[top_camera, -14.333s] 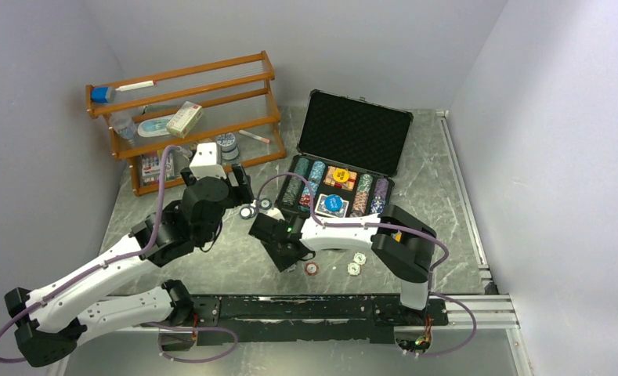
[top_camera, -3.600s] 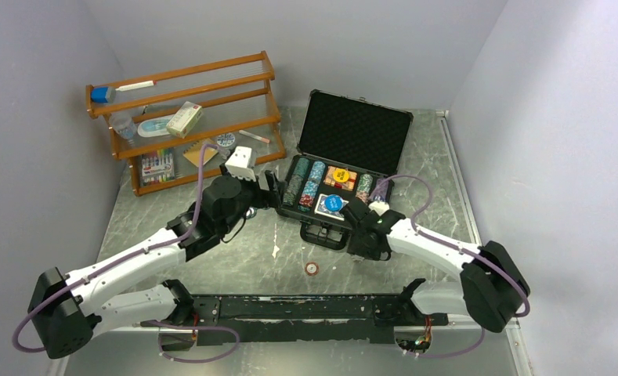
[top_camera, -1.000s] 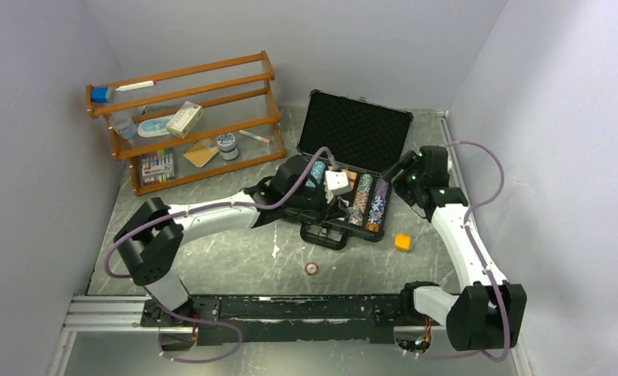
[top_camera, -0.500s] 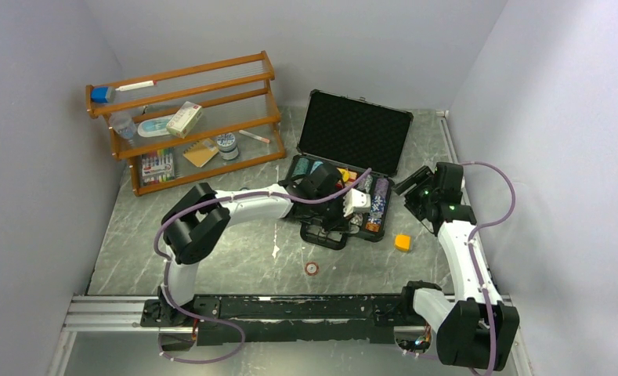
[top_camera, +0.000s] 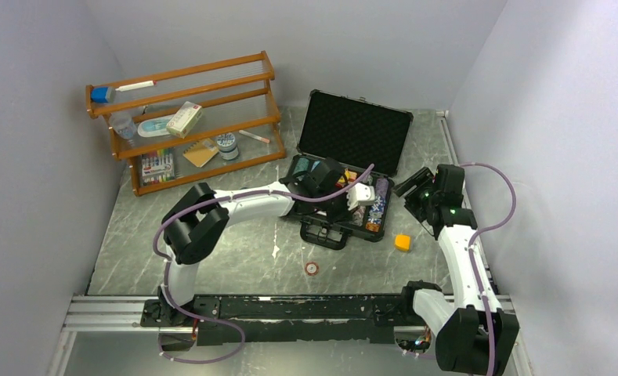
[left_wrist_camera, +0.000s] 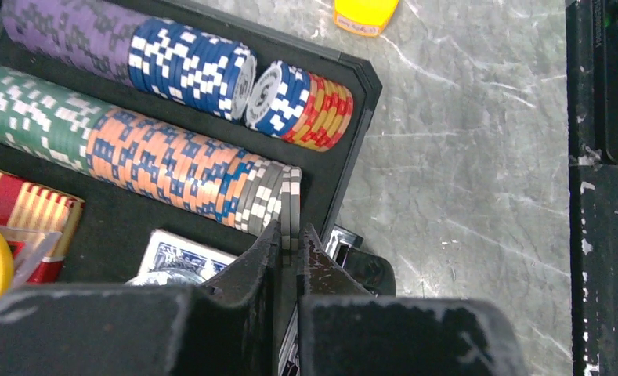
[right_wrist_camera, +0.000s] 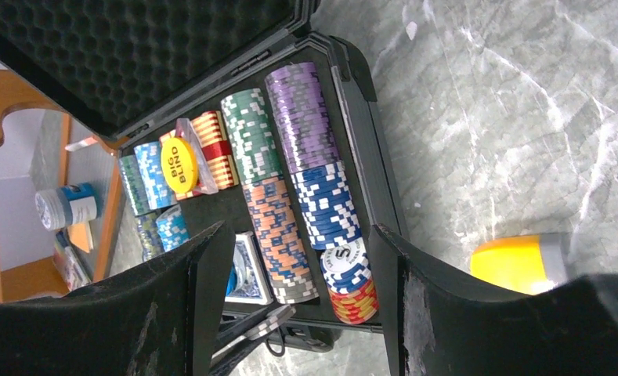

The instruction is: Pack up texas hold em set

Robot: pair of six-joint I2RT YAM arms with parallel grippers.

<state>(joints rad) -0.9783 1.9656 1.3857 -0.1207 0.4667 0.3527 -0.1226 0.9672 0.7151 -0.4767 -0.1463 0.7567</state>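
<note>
Fingers on the left (left_wrist_camera: 325,270) pinched shut beside grey chips (left_wrist_camera: 278,196) — right fingers (right_wrist_camera: 204,282) spread wide, empty.

A robotics lab test cell: blank pale walls (top_camera: 368,39) box in a marble-patterned table (top_camera: 235,251). An aluminium rail (top_camera: 110,309) along its 6 o'clock edge carries the cabled left arm (top_camera: 243,204) and right arm (top_camera: 466,251). A wooden rack (top_camera: 211,172) of oddments stands at 10 o'clock.

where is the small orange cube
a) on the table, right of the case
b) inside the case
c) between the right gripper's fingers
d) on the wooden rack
a: the orange cube lies on the table just right of the case, apart from it, with nothing holding it.
</note>
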